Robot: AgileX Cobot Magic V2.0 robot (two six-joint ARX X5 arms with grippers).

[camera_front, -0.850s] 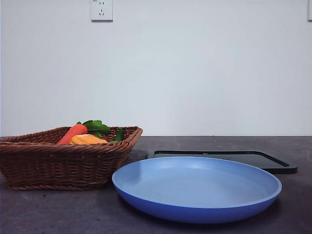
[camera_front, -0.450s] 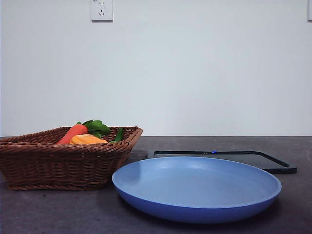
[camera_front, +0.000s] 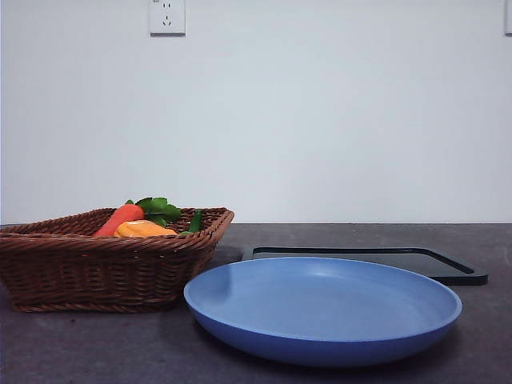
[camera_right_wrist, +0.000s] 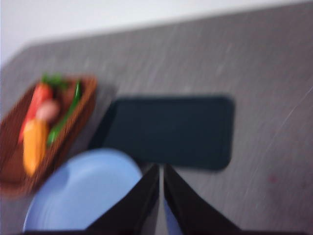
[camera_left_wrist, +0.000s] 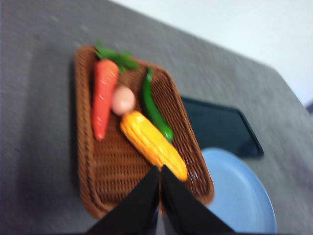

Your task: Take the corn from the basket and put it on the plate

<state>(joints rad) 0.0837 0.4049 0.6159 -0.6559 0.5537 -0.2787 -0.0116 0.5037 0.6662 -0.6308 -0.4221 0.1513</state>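
Front view: a dark grey table (camera_front: 96, 352) is backed by a white wall (camera_front: 320, 120) with an outlet (camera_front: 167, 16). The corn (camera_left_wrist: 153, 145) is seen lying in the basket (camera_left_wrist: 105, 169), beside the plate (camera_front: 323, 308). Both the left gripper (camera_left_wrist: 160, 171) and right gripper (camera_right_wrist: 161, 169) are clenched, nothing held.

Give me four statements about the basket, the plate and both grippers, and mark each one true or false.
1. The corn lies in the basket. True.
2. The plate holds a carrot. False: nothing lies on it; the carrot is in the basket.
3. The left gripper grips the corn. False: it is shut, holding nothing, above the basket.
4. The right gripper is shut, above the black tray. True.
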